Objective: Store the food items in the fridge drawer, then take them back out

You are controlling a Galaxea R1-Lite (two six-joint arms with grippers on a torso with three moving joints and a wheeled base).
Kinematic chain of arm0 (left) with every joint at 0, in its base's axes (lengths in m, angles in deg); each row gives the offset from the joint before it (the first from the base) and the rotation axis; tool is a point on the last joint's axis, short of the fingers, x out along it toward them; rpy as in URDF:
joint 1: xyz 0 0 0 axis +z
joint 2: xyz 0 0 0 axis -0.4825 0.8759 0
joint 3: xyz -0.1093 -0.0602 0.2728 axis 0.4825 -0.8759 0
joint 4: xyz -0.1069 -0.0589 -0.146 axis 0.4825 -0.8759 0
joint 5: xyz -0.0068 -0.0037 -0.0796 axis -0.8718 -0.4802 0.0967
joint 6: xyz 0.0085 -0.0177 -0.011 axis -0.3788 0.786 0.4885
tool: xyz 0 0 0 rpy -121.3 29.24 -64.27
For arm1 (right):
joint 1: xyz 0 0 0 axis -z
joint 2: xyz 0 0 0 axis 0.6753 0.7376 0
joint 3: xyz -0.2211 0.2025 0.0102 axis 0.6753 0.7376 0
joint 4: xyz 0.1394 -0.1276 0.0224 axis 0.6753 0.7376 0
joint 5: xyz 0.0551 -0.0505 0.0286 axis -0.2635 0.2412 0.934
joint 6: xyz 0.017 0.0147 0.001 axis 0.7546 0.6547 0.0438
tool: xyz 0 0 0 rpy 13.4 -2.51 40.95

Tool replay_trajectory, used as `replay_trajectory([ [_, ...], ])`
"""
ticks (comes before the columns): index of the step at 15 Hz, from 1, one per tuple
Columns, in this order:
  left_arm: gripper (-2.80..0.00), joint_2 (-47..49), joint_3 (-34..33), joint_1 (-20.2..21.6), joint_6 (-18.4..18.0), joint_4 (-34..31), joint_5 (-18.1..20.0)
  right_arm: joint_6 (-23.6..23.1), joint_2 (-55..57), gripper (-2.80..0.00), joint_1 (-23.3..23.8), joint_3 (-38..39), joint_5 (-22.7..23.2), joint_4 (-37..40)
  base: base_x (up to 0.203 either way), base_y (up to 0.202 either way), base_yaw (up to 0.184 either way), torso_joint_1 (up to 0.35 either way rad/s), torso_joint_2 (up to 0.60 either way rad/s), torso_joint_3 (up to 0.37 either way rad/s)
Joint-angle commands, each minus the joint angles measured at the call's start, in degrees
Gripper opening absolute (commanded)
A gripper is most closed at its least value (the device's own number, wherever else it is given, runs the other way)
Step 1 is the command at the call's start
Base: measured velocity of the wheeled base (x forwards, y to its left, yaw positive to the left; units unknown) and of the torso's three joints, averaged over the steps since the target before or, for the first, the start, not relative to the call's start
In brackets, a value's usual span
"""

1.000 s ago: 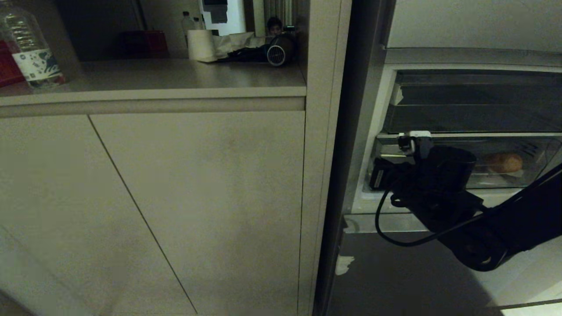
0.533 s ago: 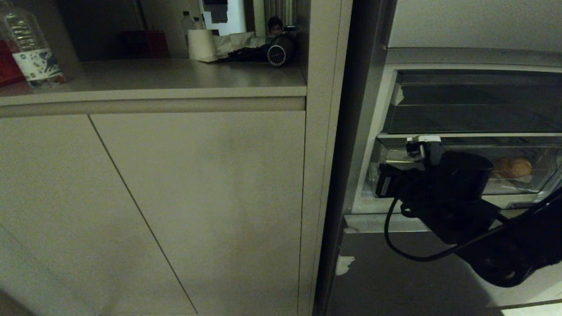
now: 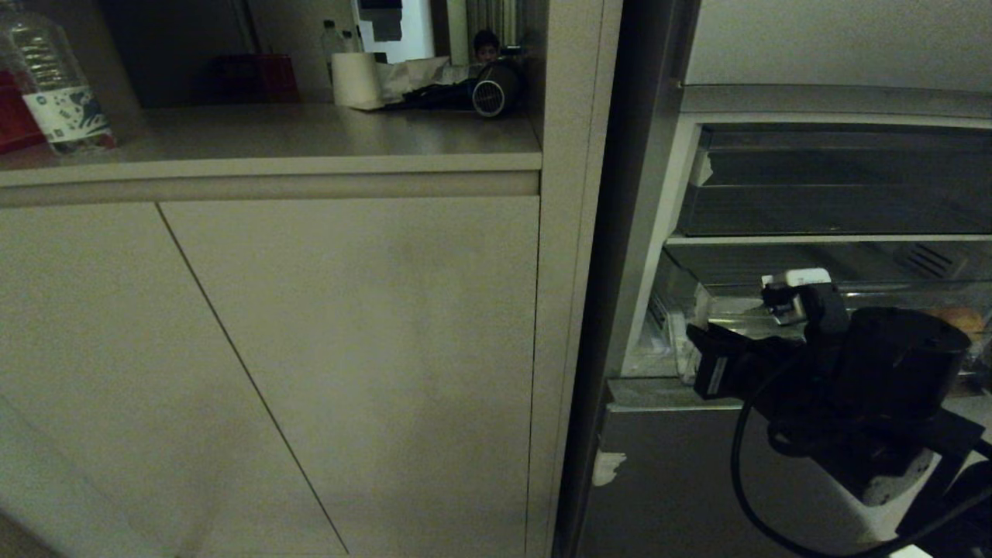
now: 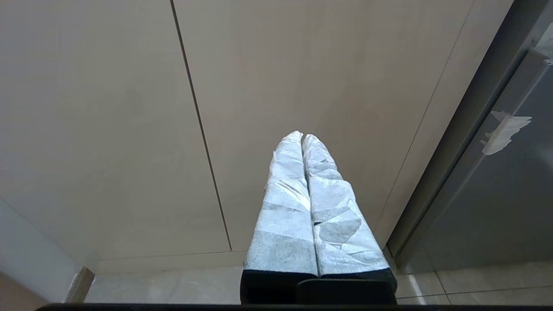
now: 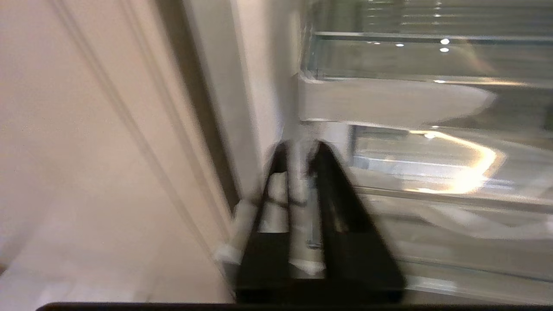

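Observation:
The fridge drawer (image 3: 692, 341), a clear plastic bin, stands pulled partway out below the shelf. Its front left corner (image 5: 389, 172) shows in the right wrist view. One food item (image 3: 961, 318), a rounded orange-brown lump, lies in the drawer at the far right and is half hidden by my right wrist (image 3: 891, 364). My right gripper (image 5: 300, 149) is at the drawer's left front corner, its fingers a little apart with the drawer's edge still between them. My left gripper (image 4: 302, 137) hangs parked low before the cabinet door, shut and empty.
A shallower clear tray (image 3: 837, 205) sits above the drawer. The grey steel lower panel (image 3: 666, 480) lies under it. To the left are beige cabinet doors (image 3: 349, 349) and a counter with a bottle (image 3: 54, 85), a paper roll (image 3: 355, 77) and a black appliance (image 3: 492, 91).
My right arm has drawn back, down and to the right in the head view. The drawer and the food item came out with it. The right fingers have parted slightly.

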Motion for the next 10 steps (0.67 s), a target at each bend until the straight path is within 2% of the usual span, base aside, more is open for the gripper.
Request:
replay_trajectory([
  [1,-2.8,0.1,0.0,0.0,0.0,0.0,0.0,0.1,-2.9,0.0,-0.5,2.1,-0.5,-0.3,0.0,0.0,0.0,0.0,0.0,0.0],
  [10,-2.8,0.0,0.0,0.0,0.0,0.0,0.0,0.0,-18.6,0.0,-1.0,13.3,-0.6,1.7,0.0,0.0,0.0,0.0,0.0,0.0],
])
